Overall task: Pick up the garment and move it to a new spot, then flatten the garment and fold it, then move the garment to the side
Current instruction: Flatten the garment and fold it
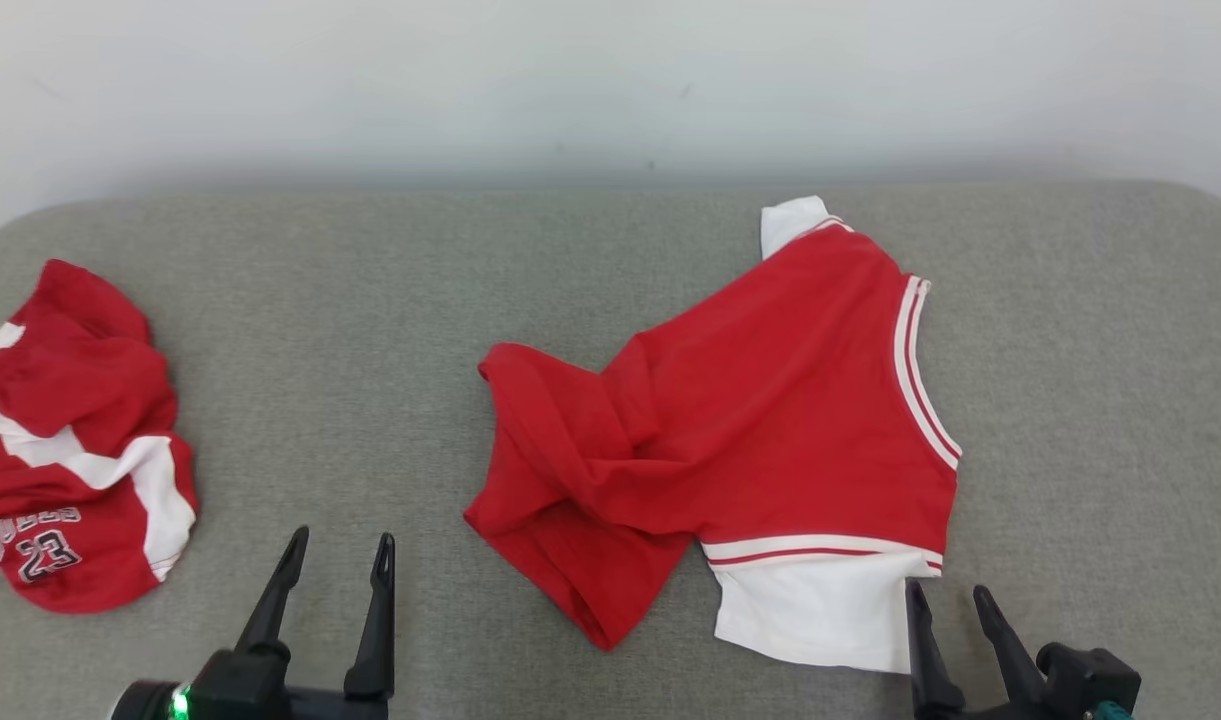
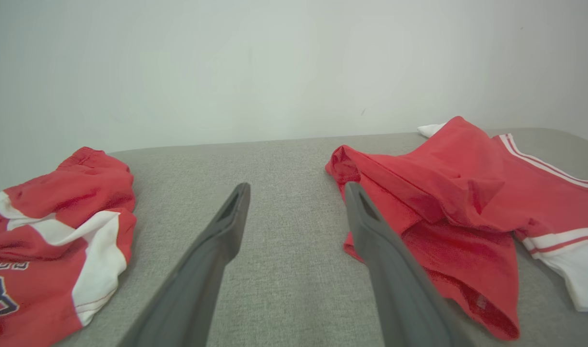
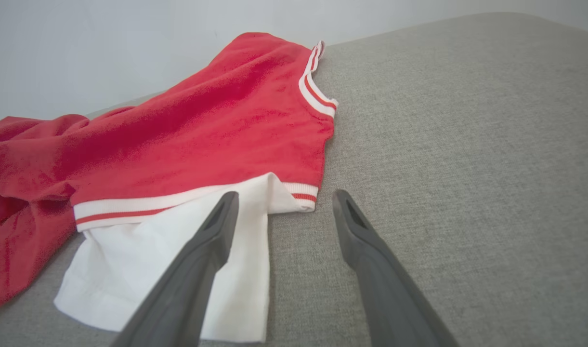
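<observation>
The red-and-white garment (image 1: 770, 420) lies rumpled on the grey tabletop (image 1: 370, 300), right of centre. The left claw (image 1: 341, 540) and right claw (image 1: 948, 593) gape empty at the near edge. Another red jersey (image 1: 70, 440) lies at the left edge.

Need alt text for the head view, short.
A crumpled red garment with white trim and a white sleeve lies right of centre on a grey fabric surface. A second red-and-white garment printed 23 sits bunched at the left edge. The left gripper and right gripper hover open at the bottom, holding nothing.
</observation>
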`<state>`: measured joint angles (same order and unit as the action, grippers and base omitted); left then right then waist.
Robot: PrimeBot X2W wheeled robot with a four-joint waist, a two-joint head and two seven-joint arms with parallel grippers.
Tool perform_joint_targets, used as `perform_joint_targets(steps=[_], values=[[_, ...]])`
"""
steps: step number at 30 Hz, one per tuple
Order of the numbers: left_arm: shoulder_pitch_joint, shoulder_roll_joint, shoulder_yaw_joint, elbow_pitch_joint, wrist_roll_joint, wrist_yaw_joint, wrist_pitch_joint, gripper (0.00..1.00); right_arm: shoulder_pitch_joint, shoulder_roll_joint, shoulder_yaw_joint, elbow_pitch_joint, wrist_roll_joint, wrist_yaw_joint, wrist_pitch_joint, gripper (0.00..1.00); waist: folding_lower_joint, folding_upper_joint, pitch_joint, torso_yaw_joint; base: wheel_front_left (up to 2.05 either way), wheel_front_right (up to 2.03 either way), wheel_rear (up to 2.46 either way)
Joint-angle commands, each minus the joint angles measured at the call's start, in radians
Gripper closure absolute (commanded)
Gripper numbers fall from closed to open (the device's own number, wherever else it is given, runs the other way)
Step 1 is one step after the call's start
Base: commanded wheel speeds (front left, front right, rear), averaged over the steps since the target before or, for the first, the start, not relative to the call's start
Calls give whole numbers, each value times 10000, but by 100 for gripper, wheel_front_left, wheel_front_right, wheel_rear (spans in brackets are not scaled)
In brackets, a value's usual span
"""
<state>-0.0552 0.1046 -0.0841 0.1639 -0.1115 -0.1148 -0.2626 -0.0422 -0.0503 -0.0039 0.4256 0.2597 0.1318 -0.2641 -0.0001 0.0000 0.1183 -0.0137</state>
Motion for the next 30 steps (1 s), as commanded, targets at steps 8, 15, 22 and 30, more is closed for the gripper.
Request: perform_joint_targets(steps=[8, 15, 22, 30], values=[[615, -326, 302, -181, 246, -79, -30, 0, -974, 3, -24, 2311, -427, -18, -3, 0, 1, 0, -524, 553, 0, 0, 0], [726, -442, 344, -94, 255, -138, -30, 0, -1734, 8, 371, 3727, 110, -18, 12, 100, 1, 0, -550, 559, 0, 0, 0], [777, -504, 147, 189, 182, -143, -30, 0, -1192, -81, -498, 3130, 21, -18, -1, 100, 1, 0, -636, 412, 0, 0, 0], [813, -532, 31, 424, 33, -157, -30, 0, 526, -498, -1422, 1352, 125, -18, -3, 100, 1, 0, -655, -25, 0, 0, 0]])
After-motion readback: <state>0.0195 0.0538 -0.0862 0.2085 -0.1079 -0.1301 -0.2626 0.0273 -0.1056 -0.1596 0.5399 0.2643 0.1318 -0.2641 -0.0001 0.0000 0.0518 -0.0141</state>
